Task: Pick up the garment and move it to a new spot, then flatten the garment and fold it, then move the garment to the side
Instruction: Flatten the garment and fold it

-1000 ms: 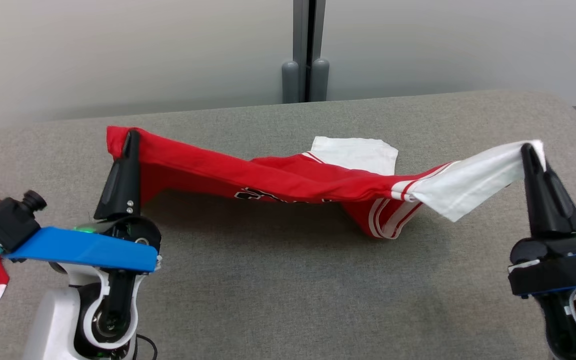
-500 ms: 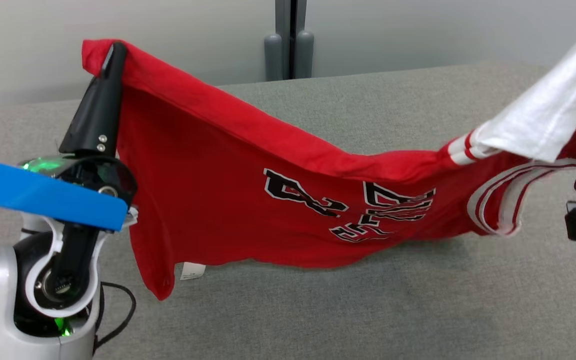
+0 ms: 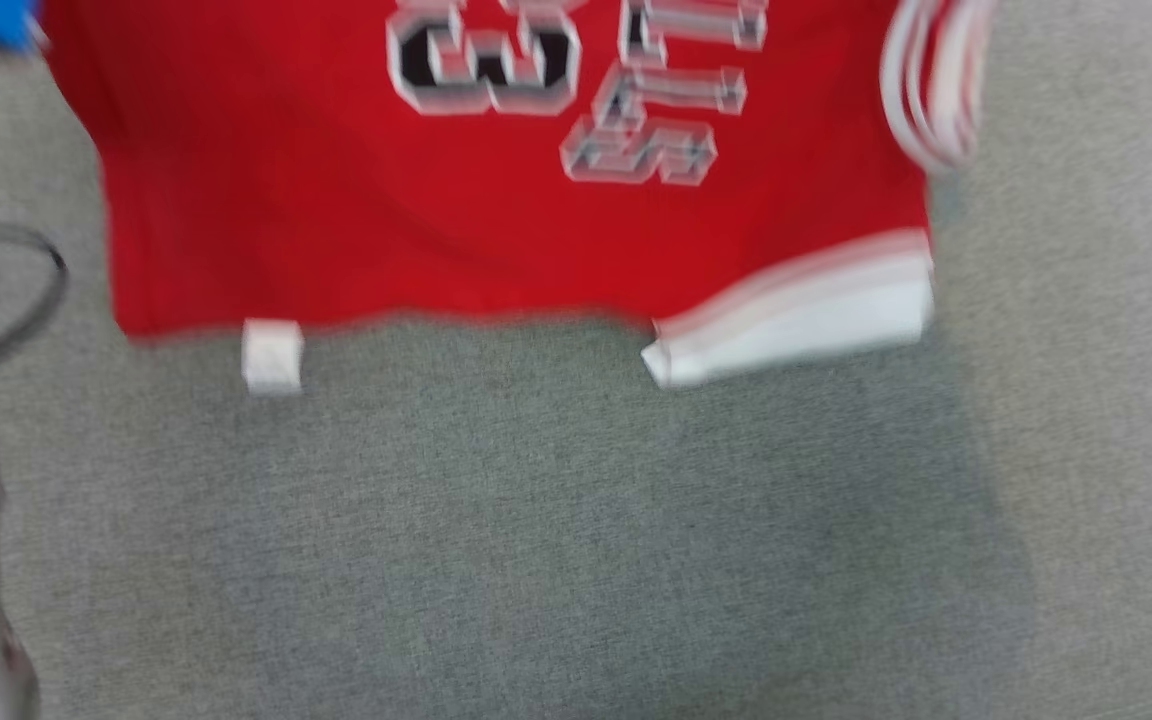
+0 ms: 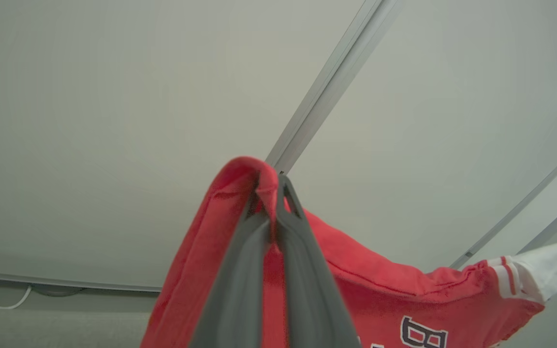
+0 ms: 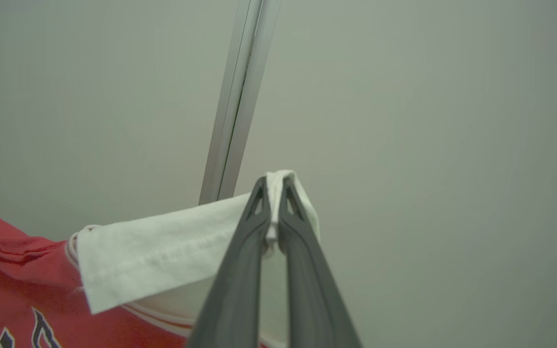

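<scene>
Carry the garment with both arms level and well apart, so it hangs taut and can land flat on the grey tabletop. Your left gripper is clenched on a red corner and your right gripper on the white sleeve. The wrist views show those pinches, while the blurred head view shows the hem hanging over the tabletop.

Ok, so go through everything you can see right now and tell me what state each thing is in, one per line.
red jersey: held up, unfolded, hanging spread between the two grippers, print facing the head camera.
left gripper: shut on the jersey's red edge.
right gripper: shut on the white sleeve.
care label: dangling below the hem.
</scene>
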